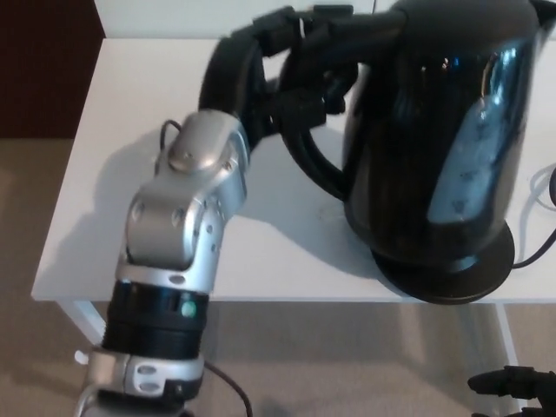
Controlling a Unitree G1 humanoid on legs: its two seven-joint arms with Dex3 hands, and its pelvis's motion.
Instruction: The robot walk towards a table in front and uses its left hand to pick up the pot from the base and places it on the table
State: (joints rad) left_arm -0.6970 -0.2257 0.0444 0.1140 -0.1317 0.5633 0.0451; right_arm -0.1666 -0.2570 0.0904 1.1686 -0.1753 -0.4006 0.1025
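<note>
A glossy black pot (443, 130), shaped like a kettle, is held just above its round black base (452, 276) at the right side of the white table (113, 234). My left hand (295, 74) reaches in from the lower left and has its black fingers wrapped around the pot's curved handle (317, 169). The pot looks lifted off the base. Only the tips of my right hand (512, 382) show, low at the bottom right, below the table's edge.
A black cord (540, 248) runs off the base to the right. The table's front edge crosses the picture low down, with a white leg (87, 321) at the left. Beige carpet lies below, and a dark panel (43, 61) stands beyond the table's left edge.
</note>
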